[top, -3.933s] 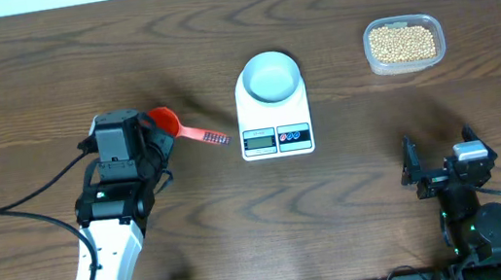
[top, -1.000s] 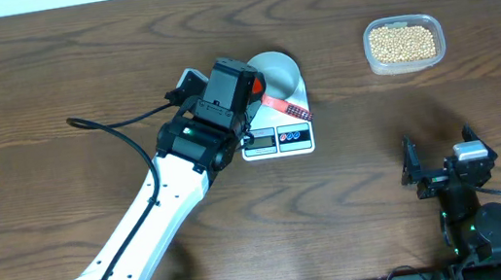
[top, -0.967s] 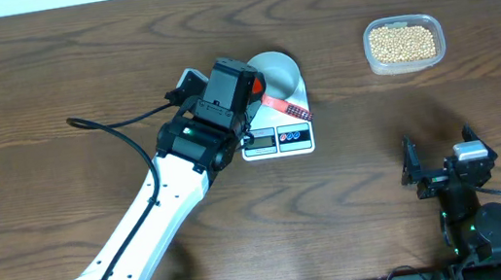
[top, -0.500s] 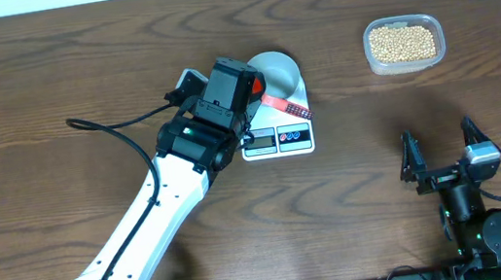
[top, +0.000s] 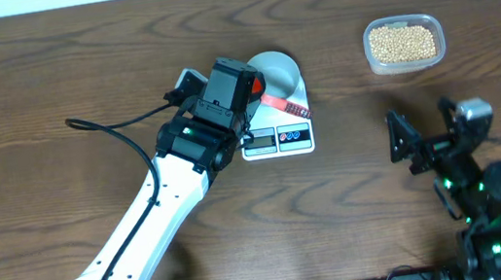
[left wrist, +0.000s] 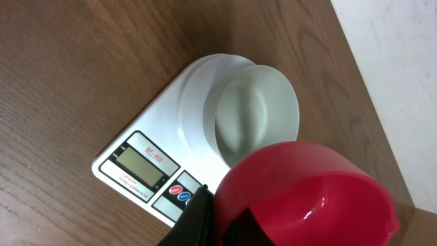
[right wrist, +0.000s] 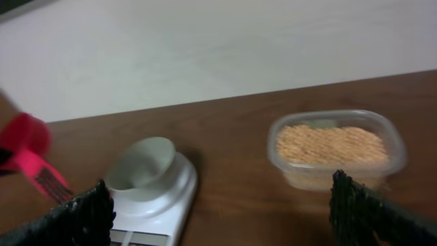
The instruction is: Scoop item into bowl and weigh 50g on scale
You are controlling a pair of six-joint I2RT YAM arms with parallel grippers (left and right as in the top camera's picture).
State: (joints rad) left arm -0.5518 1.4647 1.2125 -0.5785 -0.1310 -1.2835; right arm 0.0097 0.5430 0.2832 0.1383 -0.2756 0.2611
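- L gripper [top: 246, 92]: clenched on a red scoop [left wrist: 307, 195]. Grasp is at the cup-end of the handle; the handle tail sticks out to the gripper's right, over the scale.
- Scoop cup: seen from the L wrist it shows bare red inside, no beans. Judged empty.
- Bowl [left wrist: 258, 113]: sits on the scale [left wrist: 194, 89], just right of and ahead of the L gripper. Nothing in it.
- Scale display: faces the robot, in view below the scoop; digits too faint to read.
- Beans [top: 401, 42]: all in the clear tub [top: 372, 62], well off to the L gripper's right, apart from the scale. None seen loose on the table.
- R gripper [top: 423, 132]: fingers spread wide, nothing between them. Tub lies ahead of it and slightly to its right; scale ahead-left.
- Step in hand (judgement): tool is picked up, first scoop not yet taken. Weighing not begun.
- Next move calls for (judgement): bring the R gripper over to the scoop's handle to take it, then tip the cup rim down into the beans and lift level.
- Risk: a tilted cup spills en route. The tub is light and may slide, so the L gripper could brace it.
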